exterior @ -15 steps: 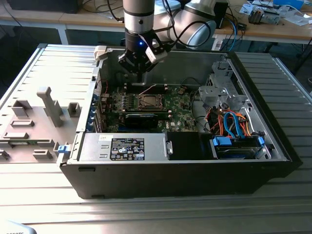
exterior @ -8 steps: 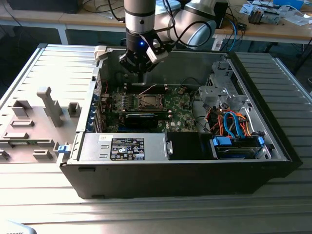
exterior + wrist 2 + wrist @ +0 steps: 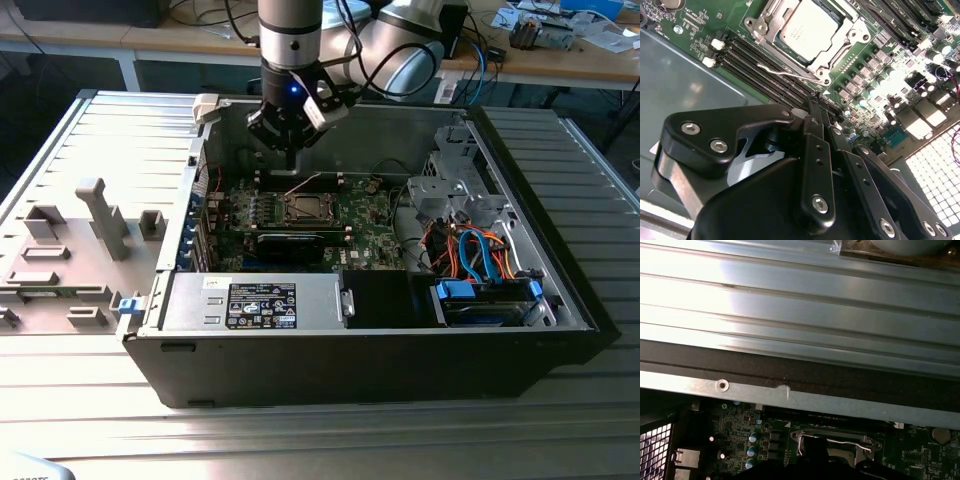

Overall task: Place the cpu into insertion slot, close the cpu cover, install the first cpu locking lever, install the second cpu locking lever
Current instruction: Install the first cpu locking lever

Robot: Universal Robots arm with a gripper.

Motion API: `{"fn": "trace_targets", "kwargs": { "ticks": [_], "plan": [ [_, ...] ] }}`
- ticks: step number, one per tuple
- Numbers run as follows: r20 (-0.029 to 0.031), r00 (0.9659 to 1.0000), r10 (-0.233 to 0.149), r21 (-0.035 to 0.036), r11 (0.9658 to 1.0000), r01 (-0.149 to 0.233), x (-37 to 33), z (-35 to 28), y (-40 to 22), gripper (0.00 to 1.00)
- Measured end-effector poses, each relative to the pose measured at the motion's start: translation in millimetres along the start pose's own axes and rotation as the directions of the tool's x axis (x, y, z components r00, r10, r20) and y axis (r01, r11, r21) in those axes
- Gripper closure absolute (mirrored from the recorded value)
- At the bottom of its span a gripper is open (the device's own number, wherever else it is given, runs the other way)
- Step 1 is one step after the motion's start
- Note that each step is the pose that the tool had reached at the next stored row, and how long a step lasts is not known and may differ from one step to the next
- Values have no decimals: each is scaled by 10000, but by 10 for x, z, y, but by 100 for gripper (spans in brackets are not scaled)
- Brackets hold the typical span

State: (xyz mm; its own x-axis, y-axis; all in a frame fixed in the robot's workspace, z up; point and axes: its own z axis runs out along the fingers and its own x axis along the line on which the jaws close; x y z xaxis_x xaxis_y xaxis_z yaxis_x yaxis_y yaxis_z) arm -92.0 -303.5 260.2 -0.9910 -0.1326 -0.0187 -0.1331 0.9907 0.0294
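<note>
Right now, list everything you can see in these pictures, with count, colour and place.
computer case: one, black, open on the grooved metal table.
motherboard: one, green, on the case floor.
cpu: one, silver-grey, seated in the insertion slot.
cpu cover: one, silver, lying round the cpu.
lever: one, thin silver wire, beside the slot.
power supply: one, grey, along the case's near wall.
cables: several, orange and blue, at the exterior view's right.
grey fixtures: several, on the table at the exterior view's left.
gripper: one, black, above the slot's far edge.
</note>
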Motion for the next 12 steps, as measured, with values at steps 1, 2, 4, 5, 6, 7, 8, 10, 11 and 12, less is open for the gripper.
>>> {"fn": "trace_targets", "kwargs": {
  "ticks": [1, 2, 4, 5, 6, 7, 8, 10, 11, 12],
  "plan": [
    [0, 10000, -1, 0, 10000, 1, -2, 2, 0, 89],
    [-1, 10000, -1, 0, 10000, 1, -4, 5, -1, 89],
    [0, 10000, -1, 0, 10000, 1, -7, 12, -1, 89],
    [0, 10000, -2, 0, 10000, 2, -9, 15, -2, 89],
    [0, 10000, -1, 0, 10000, 1, -12, 19, -2, 89],
    [0, 10000, -1, 0, 10000, 1, -14, 22, -3, 89],
    [0, 10000, -1, 0, 10000, 1, -15, 25, -3, 89],
    [1, 10000, 0, -1, 10000, 0, -20, 35, -4, 89],
    [0, 10000, 6, 0, 10000, -6, -22, 39, -4, 89],
    [1, 10000, 21, 0, 10000, -21, -25, 45, -5, 89]
  ]
}}
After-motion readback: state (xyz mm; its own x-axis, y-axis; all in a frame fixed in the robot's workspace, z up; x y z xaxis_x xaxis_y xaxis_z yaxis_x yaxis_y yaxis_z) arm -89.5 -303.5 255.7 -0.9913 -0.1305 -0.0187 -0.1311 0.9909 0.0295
